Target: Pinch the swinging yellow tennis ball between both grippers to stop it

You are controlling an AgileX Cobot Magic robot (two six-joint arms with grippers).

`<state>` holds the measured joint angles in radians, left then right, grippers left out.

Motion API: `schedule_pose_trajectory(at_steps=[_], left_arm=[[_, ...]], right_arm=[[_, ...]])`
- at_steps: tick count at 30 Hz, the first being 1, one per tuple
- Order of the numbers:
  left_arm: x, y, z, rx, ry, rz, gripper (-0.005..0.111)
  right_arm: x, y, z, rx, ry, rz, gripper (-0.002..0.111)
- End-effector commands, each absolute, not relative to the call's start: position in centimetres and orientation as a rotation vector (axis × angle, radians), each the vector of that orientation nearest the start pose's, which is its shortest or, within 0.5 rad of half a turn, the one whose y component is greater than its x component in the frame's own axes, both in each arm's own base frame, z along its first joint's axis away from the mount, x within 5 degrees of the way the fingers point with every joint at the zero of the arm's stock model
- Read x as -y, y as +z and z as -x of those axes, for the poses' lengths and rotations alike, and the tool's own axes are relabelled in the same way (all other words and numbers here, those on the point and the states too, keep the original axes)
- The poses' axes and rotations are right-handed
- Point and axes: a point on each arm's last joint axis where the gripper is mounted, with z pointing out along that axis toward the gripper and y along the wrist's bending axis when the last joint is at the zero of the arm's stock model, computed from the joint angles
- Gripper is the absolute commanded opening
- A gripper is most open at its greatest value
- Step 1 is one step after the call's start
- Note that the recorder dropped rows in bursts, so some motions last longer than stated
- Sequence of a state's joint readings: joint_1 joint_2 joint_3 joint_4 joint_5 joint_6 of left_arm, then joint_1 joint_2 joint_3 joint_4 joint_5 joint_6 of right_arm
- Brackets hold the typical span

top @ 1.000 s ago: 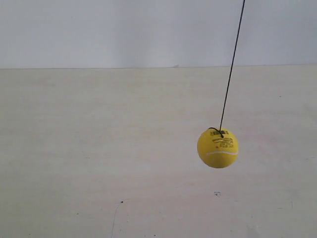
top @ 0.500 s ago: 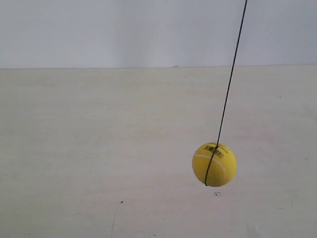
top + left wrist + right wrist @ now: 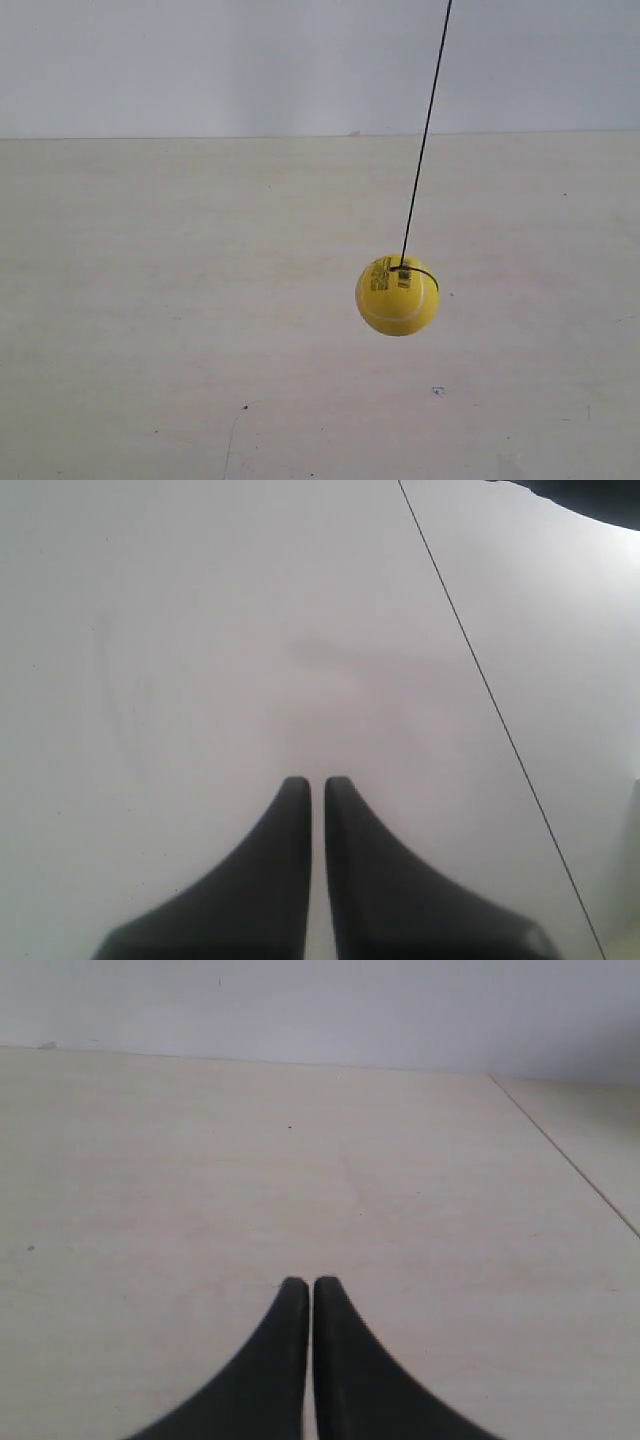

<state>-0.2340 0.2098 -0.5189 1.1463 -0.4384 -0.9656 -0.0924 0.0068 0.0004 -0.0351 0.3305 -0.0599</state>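
1. since half a second ago, the yellow tennis ball (image 3: 397, 295) is sitting further toward the exterior view's left and higher in that view. its black printed label (image 3: 380, 273) is now facing the upper left of the ball rather than its top.
2. the ball is hanging from a thin dark string (image 3: 424, 140), which is slanting down from the top edge of the exterior view to the ball's crown, with a short loop of it lying over the ball's upper right.
3. the ball is floating clear of the pale table (image 3: 150, 320), right of the middle of the exterior view, below the line where the table is meeting the light wall (image 3: 200, 60). only the string is touching it.
4. the left gripper (image 3: 317, 782) is pointing out over a pale surface, its black jaws drawn together with just a thin slit between them and gripping nothing.
5. the right gripper (image 3: 311, 1282) is pointing across the table toward the wall, its jaws pressed together at the tips and likewise gripping nothing.
6. a thin dark line (image 3: 500, 730) is crossing the left wrist view on a slant. whether it is the string or a seam, i cannot tell.
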Motion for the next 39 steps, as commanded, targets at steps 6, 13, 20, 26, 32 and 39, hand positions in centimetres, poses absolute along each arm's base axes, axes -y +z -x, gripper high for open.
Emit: schedule_pose_trajectory(at_steps=[6,13,20,26,32,39], left_arm=[[2.3,37.8,-2.8,-0.942,-0.227,-0.305,0.005],[1.0,32.2,-5.7,-1.181,0.016,-0.19,0.005],[-0.3,26.0,-6.6,-1.375,0.031,0.042,0.005],[-0.7,21.0,-5.9,-1.533,0.116,0.071,0.005],[-1.0,19.6,-5.5,-1.681,0.196,0.037,0.005],[-1.1,18.5,-5.3,-1.794,0.153,0.106,0.005]], right_arm=[[0.6,18.4,-5.4,-1.812,-0.148,-0.009,0.0],[0.6,18.4,-5.4,-1.808,-0.149,-0.009,0.0],[0.6,18.4,-5.4,-1.808,-0.149,-0.009,0.0],[0.6,18.4,-5.4,-1.808,-0.149,-0.009,0.0],[0.6,18.4,-5.4,-1.808,-0.149,-0.009,0.0],[0.6,18.4,-5.4,-1.809,-0.147,-0.011,0.0]])
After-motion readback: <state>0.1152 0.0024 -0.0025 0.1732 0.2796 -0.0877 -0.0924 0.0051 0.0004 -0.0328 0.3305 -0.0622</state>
